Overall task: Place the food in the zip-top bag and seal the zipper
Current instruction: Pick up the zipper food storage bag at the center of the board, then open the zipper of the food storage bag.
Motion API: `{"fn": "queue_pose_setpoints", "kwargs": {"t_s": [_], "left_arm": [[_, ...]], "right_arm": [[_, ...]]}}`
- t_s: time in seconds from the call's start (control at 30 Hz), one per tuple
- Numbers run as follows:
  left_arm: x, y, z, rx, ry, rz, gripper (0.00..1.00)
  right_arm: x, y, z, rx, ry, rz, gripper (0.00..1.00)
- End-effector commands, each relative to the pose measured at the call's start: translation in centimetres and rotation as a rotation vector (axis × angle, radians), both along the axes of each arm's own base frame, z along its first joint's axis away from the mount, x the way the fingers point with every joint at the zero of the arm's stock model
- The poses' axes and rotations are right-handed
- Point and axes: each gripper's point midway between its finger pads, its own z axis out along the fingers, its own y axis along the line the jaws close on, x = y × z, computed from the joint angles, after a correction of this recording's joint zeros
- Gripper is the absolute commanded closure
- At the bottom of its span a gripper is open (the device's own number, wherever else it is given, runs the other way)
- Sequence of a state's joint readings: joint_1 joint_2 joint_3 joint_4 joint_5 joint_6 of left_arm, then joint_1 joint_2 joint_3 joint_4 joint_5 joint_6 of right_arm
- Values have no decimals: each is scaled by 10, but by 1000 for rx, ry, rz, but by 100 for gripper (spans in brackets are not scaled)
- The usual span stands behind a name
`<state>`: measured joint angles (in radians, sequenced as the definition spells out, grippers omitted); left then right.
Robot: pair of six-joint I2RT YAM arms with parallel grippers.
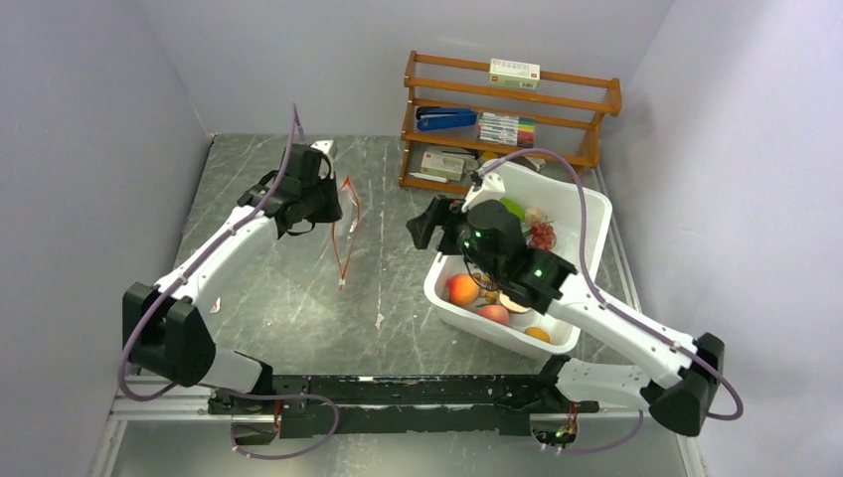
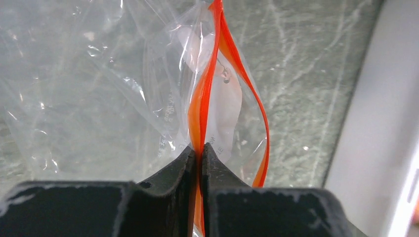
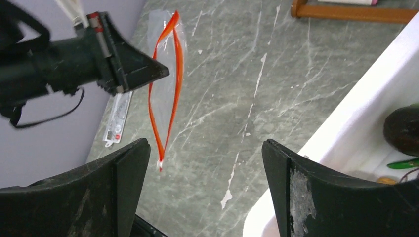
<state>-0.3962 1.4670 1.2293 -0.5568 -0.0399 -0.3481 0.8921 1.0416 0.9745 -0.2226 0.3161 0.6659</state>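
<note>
The zip-top bag (image 1: 345, 231) is clear and looks empty, and it hangs edge-on above the table. My left gripper (image 1: 326, 206) is shut on one side of its red-orange zipper (image 2: 201, 98); the other strip (image 2: 259, 108) bows away, so the mouth gapes. The crinkly bag (image 2: 99, 89) fills the left and middle of the left wrist view. My right gripper (image 1: 425, 227) is open and empty, right of the bag, at the left rim of the white bin (image 1: 587, 214). The bin holds the food: orange round fruit (image 1: 462, 289), red grape bunch (image 1: 542, 235), pale bulb (image 1: 535, 214), green pod (image 3: 402, 163).
A wooden shelf (image 1: 507, 119) with a stapler, pens and boxes stands behind the bin. A small label card (image 3: 117, 123) lies on the marble table near the left wall. The left gripper (image 3: 123, 69) and the bag (image 3: 165, 74) show in the right wrist view.
</note>
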Motion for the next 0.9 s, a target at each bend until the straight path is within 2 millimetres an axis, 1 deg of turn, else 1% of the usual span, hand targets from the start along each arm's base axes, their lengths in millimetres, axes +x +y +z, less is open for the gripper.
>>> {"fn": "queue_pose_setpoints", "kwargs": {"t_s": [0.0, 0.07, 0.13, 0.17, 0.23, 0.33, 0.43, 0.53, 0.63, 0.73, 0.8, 0.87], "left_arm": [[-13, -30, 20, -193, -35, -89, 93], [-19, -34, 29, -229, -56, -109, 93], [-24, -38, 35, -256, -75, -141, 93], [-26, -40, 39, -269, -86, -158, 93], [-32, -44, 46, -300, -113, -197, 93], [-41, -51, 57, -345, -167, -266, 93], [-51, -57, 67, -380, -209, -326, 93], [-57, -59, 68, -369, -247, -395, 93], [-59, -56, 65, -353, -253, -400, 93], [-61, -58, 62, -347, -247, -423, 93], [-64, -61, 63, -361, -246, -453, 93], [-67, -63, 65, -371, -250, -469, 93]], "right_arm": [[14, 12, 1, 59, 119, -99, 19], [17, 26, -3, 54, 147, -66, 32], [18, 45, -1, 80, 146, -4, 44], [18, 54, -3, 91, 153, 26, 48], [19, 67, -4, 112, 166, 55, 52], [28, 79, -9, 103, 172, 62, 53], [43, 82, -6, 71, 151, 30, 52], [48, 96, -2, 62, 118, 84, 52], [53, 106, -4, 45, 116, 105, 52], [61, 109, -6, 15, 101, 95, 52], [68, 107, -12, -35, 90, 70, 53], [75, 106, -19, -107, 74, 67, 49]]}}
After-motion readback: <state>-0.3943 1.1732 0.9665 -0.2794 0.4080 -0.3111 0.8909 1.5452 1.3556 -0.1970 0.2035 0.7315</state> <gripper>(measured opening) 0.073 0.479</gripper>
